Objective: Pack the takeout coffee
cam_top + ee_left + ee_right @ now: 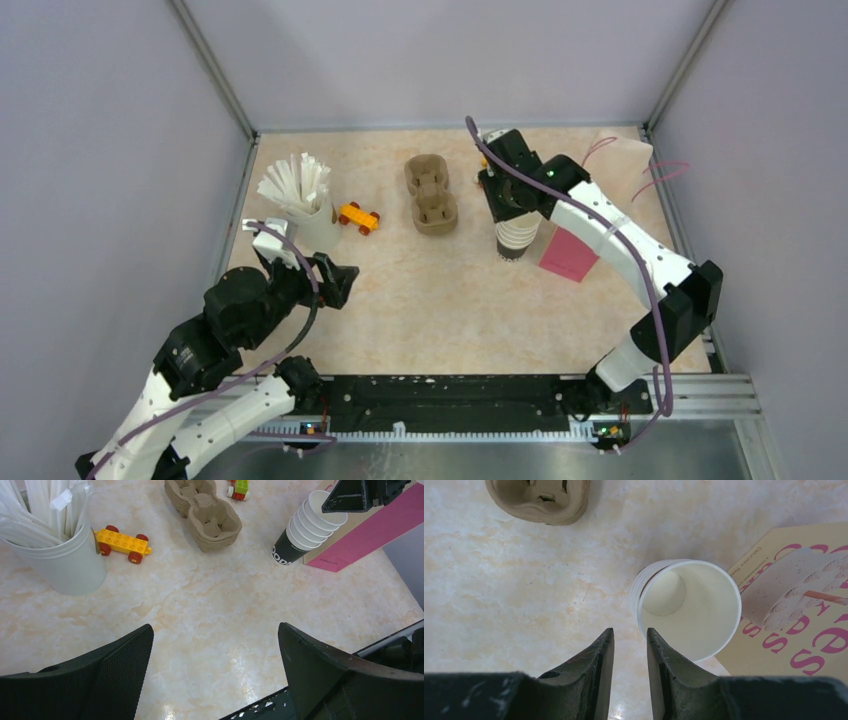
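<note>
A marbled beige bench [430, 310] is boxed in by pale lilac walls [100, 150]. Nearest, the left gripper [215, 626] hovers high over the left side, fingers spread wide and empty. Farther right, the right arm [610, 230] bends down over a stack of paper cups [689, 605] beside a pink card [568, 255]. The right gripper [629, 630] is narrowed and is beside the top rim; it grips nothing.

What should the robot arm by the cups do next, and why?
Probably slide the right tool a little toward the top cup so its rim sits between the fingers. The narrow gap seems to show only table, with the rim just beside one finger.
</note>
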Controlling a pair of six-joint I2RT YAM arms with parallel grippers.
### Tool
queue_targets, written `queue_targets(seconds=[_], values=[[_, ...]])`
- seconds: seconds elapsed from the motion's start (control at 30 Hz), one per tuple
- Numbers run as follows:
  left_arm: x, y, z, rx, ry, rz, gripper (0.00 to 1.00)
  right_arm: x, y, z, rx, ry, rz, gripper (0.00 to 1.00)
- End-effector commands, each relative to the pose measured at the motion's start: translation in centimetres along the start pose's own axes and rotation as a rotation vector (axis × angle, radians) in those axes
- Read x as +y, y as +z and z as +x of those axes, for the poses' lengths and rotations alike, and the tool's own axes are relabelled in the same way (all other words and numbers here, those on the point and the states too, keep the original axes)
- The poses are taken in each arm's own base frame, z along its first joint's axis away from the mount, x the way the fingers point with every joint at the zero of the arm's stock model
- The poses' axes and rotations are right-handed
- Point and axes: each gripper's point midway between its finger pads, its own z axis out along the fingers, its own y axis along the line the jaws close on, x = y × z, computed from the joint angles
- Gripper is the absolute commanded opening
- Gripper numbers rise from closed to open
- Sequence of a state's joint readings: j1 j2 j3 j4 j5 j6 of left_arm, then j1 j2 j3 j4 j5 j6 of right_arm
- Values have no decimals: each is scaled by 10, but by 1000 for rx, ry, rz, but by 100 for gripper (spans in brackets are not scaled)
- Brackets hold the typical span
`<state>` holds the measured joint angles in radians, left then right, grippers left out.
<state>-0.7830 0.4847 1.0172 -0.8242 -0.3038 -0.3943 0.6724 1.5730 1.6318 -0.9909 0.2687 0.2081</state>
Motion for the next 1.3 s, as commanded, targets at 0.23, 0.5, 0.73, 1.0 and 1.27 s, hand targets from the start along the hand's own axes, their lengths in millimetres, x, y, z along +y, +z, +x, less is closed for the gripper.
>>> queue_targets(seconds=[0.23, 0.5, 0.73, 1.0, 1.27], values=[[-2, -4, -8, -26, -25, 9, 99, -2, 23, 7, 2, -43, 6, 27], [-2, -6, -8, -25, -30, 8, 99, -7, 35, 12, 13, -60, 33, 22], [0, -6, -10, -28, -7, 1, 99, -9, 37, 12, 12, -64, 44, 13], [-1, -3, -10, -29, -5, 1, 99, -9, 30, 8, 4, -65, 36, 1], [-4, -1, -14, -35, -1, 10, 99, -16, 14, -4, -21, -73, 57, 0]])
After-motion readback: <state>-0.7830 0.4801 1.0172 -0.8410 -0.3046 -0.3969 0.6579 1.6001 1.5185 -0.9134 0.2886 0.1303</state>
